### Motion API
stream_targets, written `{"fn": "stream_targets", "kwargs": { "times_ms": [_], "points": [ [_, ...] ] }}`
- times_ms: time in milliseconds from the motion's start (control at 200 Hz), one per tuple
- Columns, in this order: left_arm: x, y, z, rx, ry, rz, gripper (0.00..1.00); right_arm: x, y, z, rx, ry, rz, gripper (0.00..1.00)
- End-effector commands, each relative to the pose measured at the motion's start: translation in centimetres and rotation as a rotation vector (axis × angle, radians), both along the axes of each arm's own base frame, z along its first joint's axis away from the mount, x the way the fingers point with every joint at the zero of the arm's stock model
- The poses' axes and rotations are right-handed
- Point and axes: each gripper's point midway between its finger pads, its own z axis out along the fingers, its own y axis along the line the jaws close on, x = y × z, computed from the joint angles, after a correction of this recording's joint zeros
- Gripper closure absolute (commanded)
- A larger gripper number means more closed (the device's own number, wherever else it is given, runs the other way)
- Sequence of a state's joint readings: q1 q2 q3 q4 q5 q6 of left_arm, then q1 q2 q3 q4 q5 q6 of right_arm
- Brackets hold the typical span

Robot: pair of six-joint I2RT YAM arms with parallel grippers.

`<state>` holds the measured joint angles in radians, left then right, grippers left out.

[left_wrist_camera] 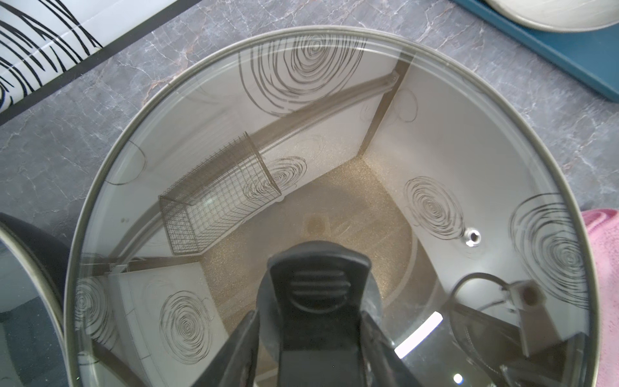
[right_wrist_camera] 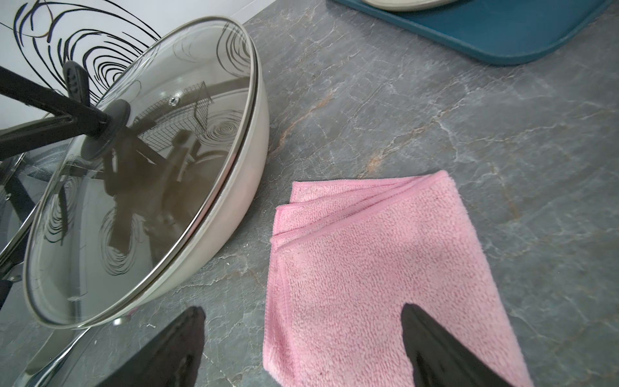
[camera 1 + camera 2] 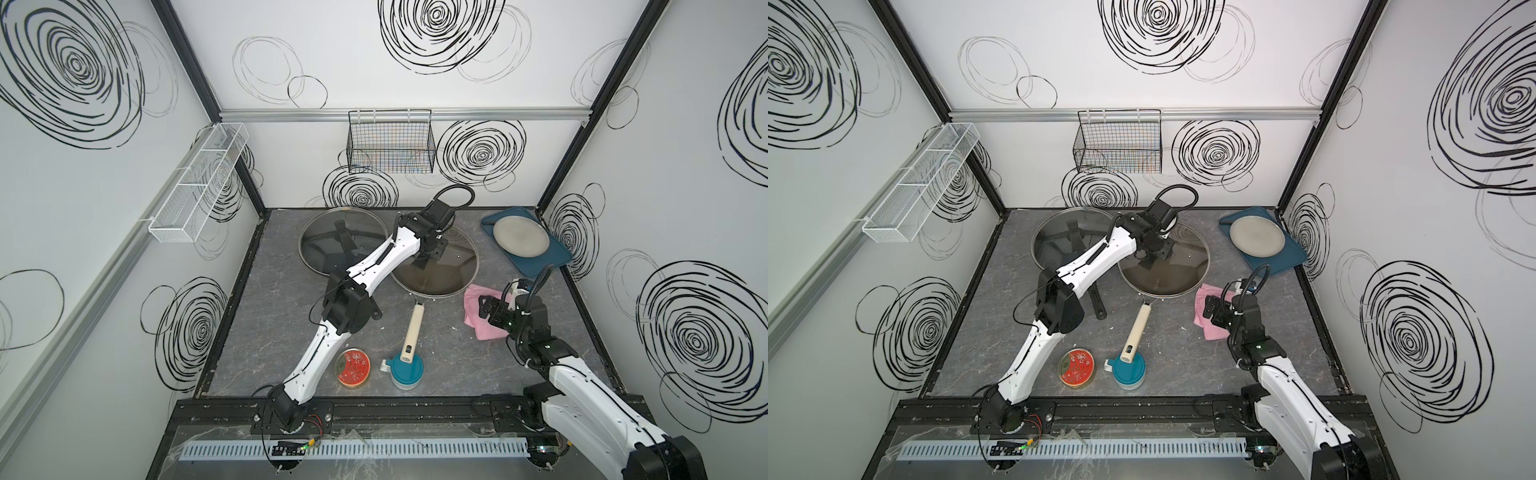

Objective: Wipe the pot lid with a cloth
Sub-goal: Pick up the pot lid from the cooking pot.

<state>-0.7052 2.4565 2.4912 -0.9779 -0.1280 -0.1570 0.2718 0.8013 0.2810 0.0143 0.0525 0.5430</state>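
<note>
The glass pot lid rests on a cream pan at the back middle of the table. My left gripper is shut on the lid's black handle, one finger on each side. The pink cloth lies folded on the table beside the pan. My right gripper hovers just above the cloth, open, with nothing between its fingers.
A second glass lid covers a black pan at the back left. The cream pan's beige handle points toward a teal jar and a red tin. A blue tray with a grey plate sits back right.
</note>
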Motion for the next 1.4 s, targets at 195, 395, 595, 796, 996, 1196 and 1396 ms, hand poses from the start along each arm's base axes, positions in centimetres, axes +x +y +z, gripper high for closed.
{"fn": "stream_targets", "kwargs": {
  "times_ms": [195,395,595,796,996,1196,1396],
  "points": [
    [0.5,2.2,-1.7,0.092,0.015,0.029,0.54,0.2,0.0,-0.1,0.016,-0.005,-0.011,0.05],
    [0.5,2.1,-1.9,0.083,0.023,0.025,0.64,0.2,0.0,-0.2,0.02,0.001,-0.013,0.05],
    [0.3,2.0,-2.5,0.082,0.045,0.016,0.83,0.3,0.1,-0.2,0.024,0.0,-0.013,0.05],
    [0.6,1.6,-1.1,0.026,0.026,0.03,1.0,0.4,0.0,0.2,0.02,-0.006,-0.019,0.05],
    [1.5,1.1,4.0,-0.105,-0.08,0.053,1.0,0.6,-0.2,1.0,0.014,-0.012,-0.024,0.05],
    [1.7,0.7,7.9,-0.197,-0.138,0.049,1.0,0.9,-1.1,0.6,-0.024,0.039,-0.052,0.06],
    [1.4,0.3,10.4,-0.252,-0.171,0.037,1.0,0.9,-2.5,-1.4,-0.078,0.126,-0.101,0.07]
  ]
}}
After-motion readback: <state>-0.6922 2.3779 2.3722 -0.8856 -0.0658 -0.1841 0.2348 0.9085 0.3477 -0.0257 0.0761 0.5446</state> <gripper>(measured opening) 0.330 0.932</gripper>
